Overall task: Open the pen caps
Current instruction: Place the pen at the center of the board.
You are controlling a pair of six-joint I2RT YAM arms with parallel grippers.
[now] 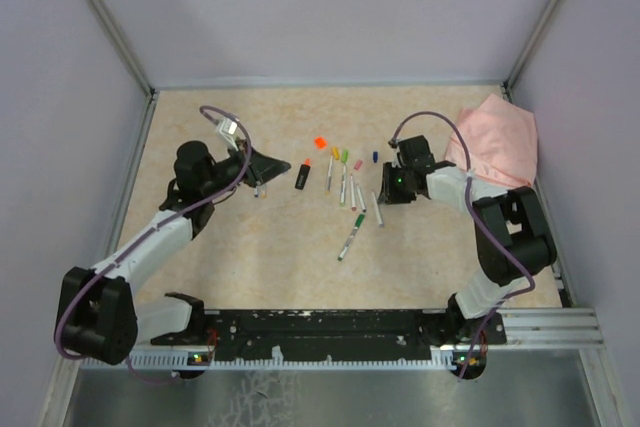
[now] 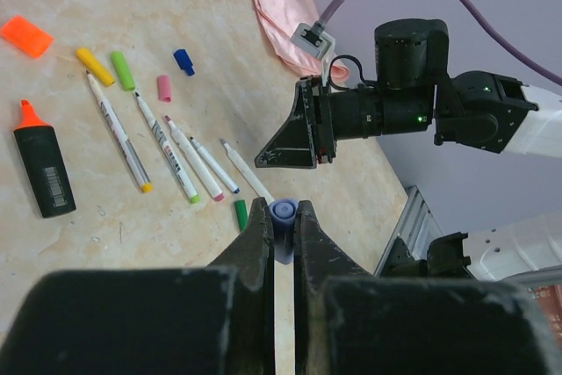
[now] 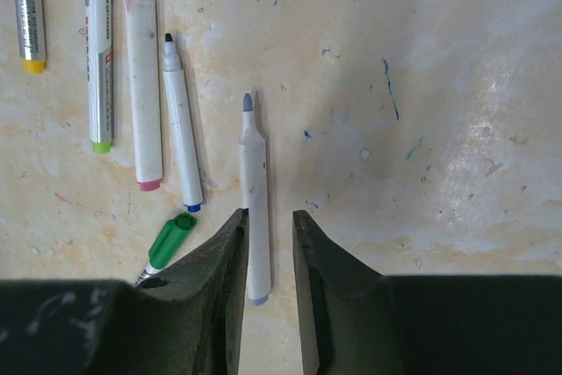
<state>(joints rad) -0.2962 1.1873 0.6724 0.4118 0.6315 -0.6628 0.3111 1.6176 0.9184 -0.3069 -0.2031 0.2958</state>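
- Two hands work at the pen row on the counter (image 1: 250, 247): the left hand (image 2: 281, 233) at its left end, the right hand (image 3: 270, 252) at its right end.
- Left hand: pinched onto a purple cap (image 2: 283, 213), which sits between the fingertips.
- Right hand: narrow, with its fingers astride a white barrel (image 3: 253, 182) that has a bare bluish tip. One finger touches the barrel, and a sliver of counter shows beside the other.
- Five loose caps lie along the far side of the row, from left to right: orange cap (image 2: 26, 35), yellow cap (image 2: 94, 66), green cap (image 2: 123, 70), pink cap (image 2: 164, 87) and blue cap (image 2: 183, 61).
- One fitted green cap (image 3: 171, 239) is still on its pen, just left of the white barrel.
- One black highlighter (image 2: 44, 169), its orange tip bare, lies left of the slim pens.
- One pink cloth (image 1: 495, 137) lies in the far right corner.
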